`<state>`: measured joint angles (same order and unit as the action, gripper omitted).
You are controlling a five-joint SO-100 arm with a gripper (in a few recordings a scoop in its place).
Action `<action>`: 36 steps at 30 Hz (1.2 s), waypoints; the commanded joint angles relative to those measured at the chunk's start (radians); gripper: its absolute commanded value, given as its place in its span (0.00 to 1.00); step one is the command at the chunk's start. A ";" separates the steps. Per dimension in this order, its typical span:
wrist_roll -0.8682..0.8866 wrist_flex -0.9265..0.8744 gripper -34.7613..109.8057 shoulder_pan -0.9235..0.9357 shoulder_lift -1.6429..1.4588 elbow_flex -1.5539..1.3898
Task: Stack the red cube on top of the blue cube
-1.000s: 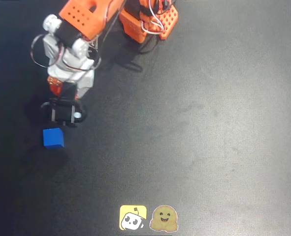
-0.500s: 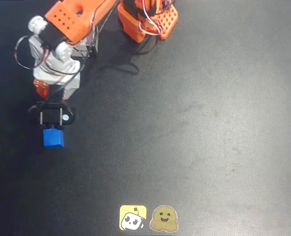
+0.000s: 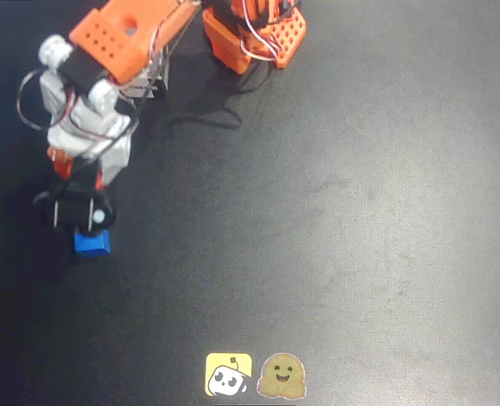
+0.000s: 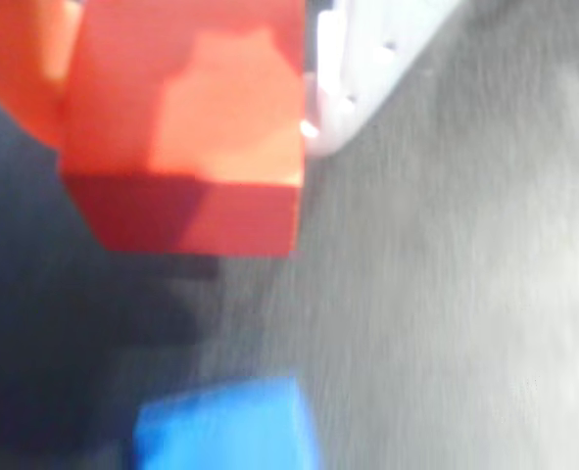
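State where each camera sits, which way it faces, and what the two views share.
Overhead view: fixed above, looking straight down on the black table; shows the orange arm and gripper.
Wrist view: rides on the gripper, looking down along the held red cube.
Shared: the blue cube.

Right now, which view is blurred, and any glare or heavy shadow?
Wrist view: soft and blurred throughout; the red cube is lit on top, dark on its lower face, with a shadow over the mat beside the blue cube. Overhead view: sharp, no glare, the arm's shadow on the black mat.
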<state>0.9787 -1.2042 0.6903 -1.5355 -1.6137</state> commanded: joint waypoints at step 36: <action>0.163 0.026 0.24 -0.080 0.227 0.272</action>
<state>1.1259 -1.1888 0.6167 -1.3008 -1.3959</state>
